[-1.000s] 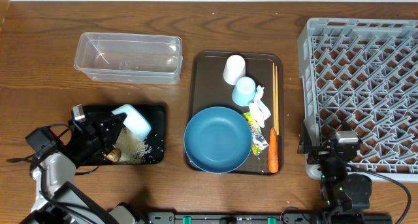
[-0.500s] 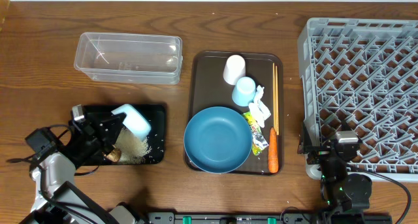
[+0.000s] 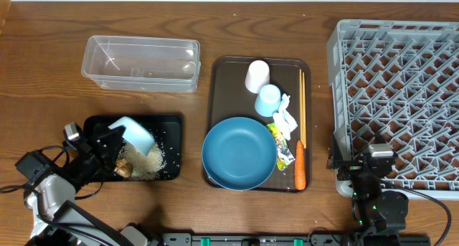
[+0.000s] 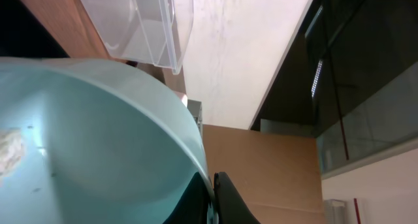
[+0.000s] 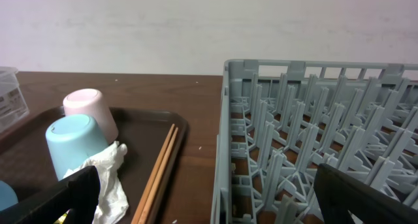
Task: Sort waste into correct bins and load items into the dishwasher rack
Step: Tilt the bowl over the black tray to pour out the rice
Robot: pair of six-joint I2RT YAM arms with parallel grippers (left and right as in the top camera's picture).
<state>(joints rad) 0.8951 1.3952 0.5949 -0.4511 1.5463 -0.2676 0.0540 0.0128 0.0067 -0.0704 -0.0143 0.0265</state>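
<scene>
Now sits slightly further left than before, tipped over black tray (image 3: 171,123): small pale-blue bowl (image 3: 133,133), pinched at rim by left gripper (image 3: 115,140). Lies far left of dishwasher rack (image 3: 401,74); well away from right gripper (image 3: 371,162), fingers spread.

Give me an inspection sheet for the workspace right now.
Surface: wooden table, bare between items.
Job's things: white rice and brown lump in black tray; clear tub and rack hold nothing; blue plate, white cup, pale-blue cup, chopsticks, tissue, wrapper, carrot on serving tray.
Clutter: nothing seen.
Claws: left claw shut on tilted bowl over black tray; right claw open beside rack.
Cables: black leads beside both arms.
Surroundings: pale wall behind table.
</scene>
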